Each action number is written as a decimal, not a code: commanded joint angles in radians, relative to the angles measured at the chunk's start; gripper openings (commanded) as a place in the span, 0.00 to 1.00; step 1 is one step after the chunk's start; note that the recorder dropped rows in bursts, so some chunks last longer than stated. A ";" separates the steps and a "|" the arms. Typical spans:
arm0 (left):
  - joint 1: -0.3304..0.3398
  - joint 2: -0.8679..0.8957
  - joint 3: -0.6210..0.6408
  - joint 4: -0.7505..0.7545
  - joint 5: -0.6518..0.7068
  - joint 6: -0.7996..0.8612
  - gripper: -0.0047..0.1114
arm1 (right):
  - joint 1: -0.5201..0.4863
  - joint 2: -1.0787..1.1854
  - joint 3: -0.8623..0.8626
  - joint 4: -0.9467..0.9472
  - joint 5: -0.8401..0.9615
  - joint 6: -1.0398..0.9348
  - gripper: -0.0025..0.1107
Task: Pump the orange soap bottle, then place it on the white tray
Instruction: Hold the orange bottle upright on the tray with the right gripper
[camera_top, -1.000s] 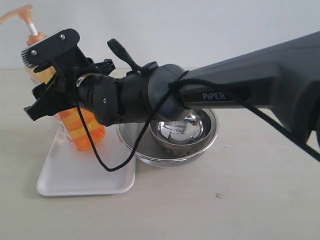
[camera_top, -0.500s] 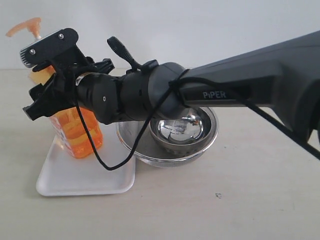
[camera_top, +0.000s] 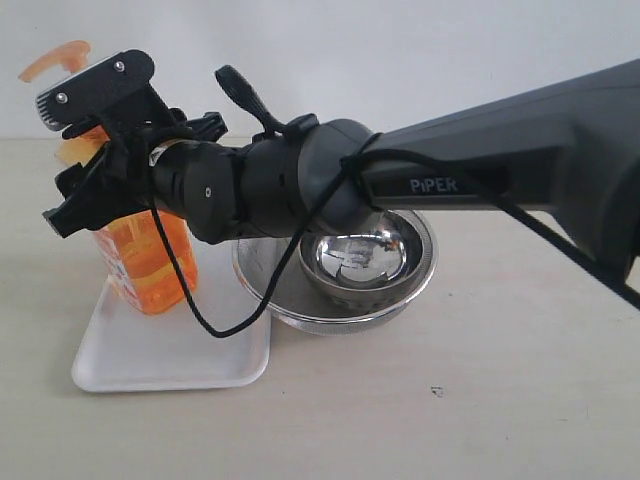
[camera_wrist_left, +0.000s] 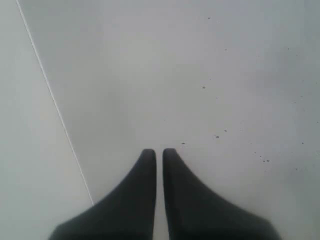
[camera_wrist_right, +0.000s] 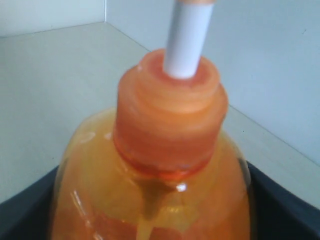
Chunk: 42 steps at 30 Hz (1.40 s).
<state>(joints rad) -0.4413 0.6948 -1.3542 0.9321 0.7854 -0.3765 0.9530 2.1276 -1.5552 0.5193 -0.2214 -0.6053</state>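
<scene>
The orange soap bottle (camera_top: 145, 265) leans a little, its base over the far part of the white tray (camera_top: 130, 360); whether it touches the tray I cannot tell. Its orange pump head (camera_top: 55, 58) sticks up at the top left on a white stem (camera_wrist_right: 187, 40). My right gripper (camera_top: 85, 150) reaches across from the right and is shut on the bottle's shoulder. In the right wrist view the bottle (camera_wrist_right: 165, 150) fills the frame, with a dark finger on each side. My left gripper (camera_wrist_left: 159, 152) is shut, holds nothing, and is held up high, facing a bare pale wall.
Two nested steel bowls (camera_top: 400, 290) sit just right of the tray, partly under the right arm (camera_top: 480, 170). A black cable (camera_top: 200, 320) loops down from the wrist over the tray. A pale wall stands behind the table.
My right gripper has stayed in place, still around the bottle over the tray. The pump head now shows lower and nearer the gripper. Bowls and tray have not moved.
</scene>
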 joint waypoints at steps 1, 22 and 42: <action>0.001 -0.001 -0.006 -0.009 -0.001 0.003 0.08 | -0.002 -0.073 -0.014 -0.005 -0.033 -0.033 0.64; 0.001 -0.001 -0.006 -0.009 0.001 0.003 0.08 | -0.044 -0.094 -0.011 0.084 0.111 -0.136 0.64; 0.001 -0.001 -0.006 -0.009 0.001 0.003 0.08 | -0.063 -0.094 -0.011 0.098 0.231 -0.102 0.76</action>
<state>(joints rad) -0.4413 0.6948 -1.3542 0.9321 0.7854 -0.3759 0.8978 2.0551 -1.5608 0.6122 0.0000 -0.7201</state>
